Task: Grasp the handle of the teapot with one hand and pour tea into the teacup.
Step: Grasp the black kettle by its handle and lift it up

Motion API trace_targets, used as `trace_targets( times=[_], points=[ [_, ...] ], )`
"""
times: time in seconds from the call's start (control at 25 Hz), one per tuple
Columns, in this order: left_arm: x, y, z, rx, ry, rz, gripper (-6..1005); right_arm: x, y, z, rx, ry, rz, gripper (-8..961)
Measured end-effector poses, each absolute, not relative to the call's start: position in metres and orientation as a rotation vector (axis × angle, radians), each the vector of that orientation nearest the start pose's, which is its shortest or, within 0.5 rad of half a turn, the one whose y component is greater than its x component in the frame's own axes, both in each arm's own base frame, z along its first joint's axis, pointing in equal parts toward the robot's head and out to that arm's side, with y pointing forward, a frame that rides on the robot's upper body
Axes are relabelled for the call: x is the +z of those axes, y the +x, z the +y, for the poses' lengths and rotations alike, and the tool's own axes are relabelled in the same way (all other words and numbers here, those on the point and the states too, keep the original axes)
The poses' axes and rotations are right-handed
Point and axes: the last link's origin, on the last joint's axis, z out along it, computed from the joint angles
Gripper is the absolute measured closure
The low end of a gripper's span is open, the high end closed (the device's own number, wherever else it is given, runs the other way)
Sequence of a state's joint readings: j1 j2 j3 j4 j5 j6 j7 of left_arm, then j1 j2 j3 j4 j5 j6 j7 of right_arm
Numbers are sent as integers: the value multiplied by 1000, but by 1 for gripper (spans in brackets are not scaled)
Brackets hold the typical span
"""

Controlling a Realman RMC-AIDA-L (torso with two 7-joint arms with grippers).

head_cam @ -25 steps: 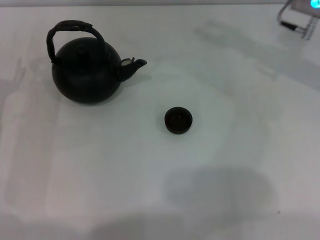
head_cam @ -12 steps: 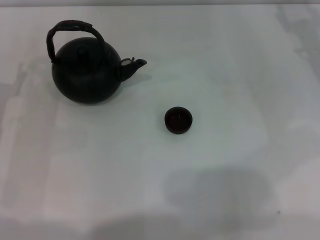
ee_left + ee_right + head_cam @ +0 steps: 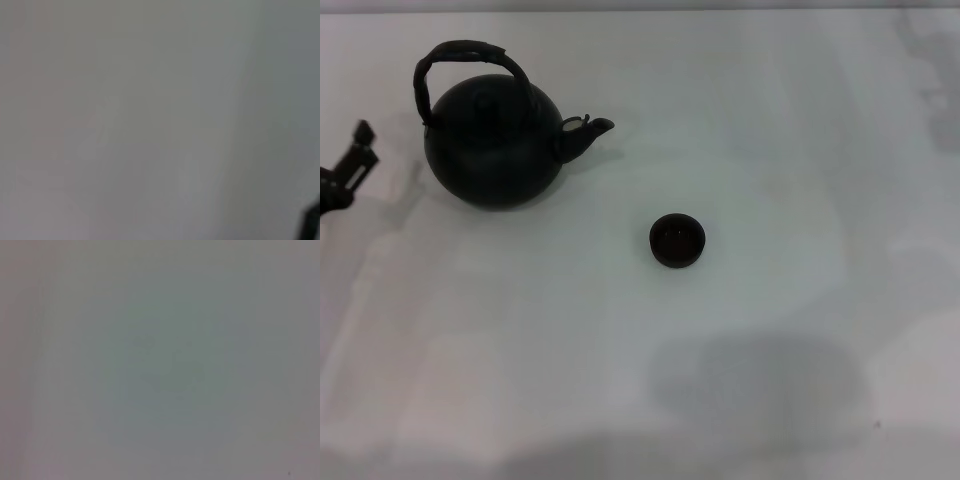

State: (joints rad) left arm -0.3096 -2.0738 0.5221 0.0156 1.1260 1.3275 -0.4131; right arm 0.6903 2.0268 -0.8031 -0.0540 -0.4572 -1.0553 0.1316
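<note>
Only the head view carries anything to work from — the left gripper (image 3: 348,165) shows at that view's left edge as a dark tip, and whether it is apart or together cannot be told. Just to its right, apart from it, stands the teapot (image 3: 494,140), upright on the white table (image 3: 770,150). Its handle (image 3: 460,60) arches over the lid, free of any grasp. The pot's long axis runs from the gripper's side outward, with the spout (image 3: 588,130) pointing away from the gripper, toward the right. The teacup (image 3: 677,240) sits beyond the spout, farther right and nearer the robot, well apart from both pot and gripper, mouth up. The left wrist view gives only pale blurred surface and a dark sliver at one corner — too vague to name. The right wrist view shows bare pale surface, and the right gripper appears in no view.
</note>
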Motion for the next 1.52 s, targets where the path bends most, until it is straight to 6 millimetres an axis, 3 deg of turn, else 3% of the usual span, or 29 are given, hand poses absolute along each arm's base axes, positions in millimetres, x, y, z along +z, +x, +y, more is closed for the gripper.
trace_targets(
  times=[0.24, 0.6, 1.16, 1.36, 1.52],
  points=[
    [-17, -360, 270, -755, -1783, -641, 118, 50, 300, 422, 622, -1498, 417, 108],
    [-23, -345, 295, -751, -1838, -600, 120, 48, 302, 420, 625, -1499, 437, 108],
    [-31, -336, 315, -668, -1880, -537, 123, 45, 306, 416, 623, -1499, 462, 108],
    [-32, -332, 318, -662, -1891, -509, 236, 45, 305, 417, 626, -1500, 461, 108],
    [-32, -331, 320, -660, -1893, -501, 389, 45, 304, 418, 628, -1501, 459, 108]
  ],
)
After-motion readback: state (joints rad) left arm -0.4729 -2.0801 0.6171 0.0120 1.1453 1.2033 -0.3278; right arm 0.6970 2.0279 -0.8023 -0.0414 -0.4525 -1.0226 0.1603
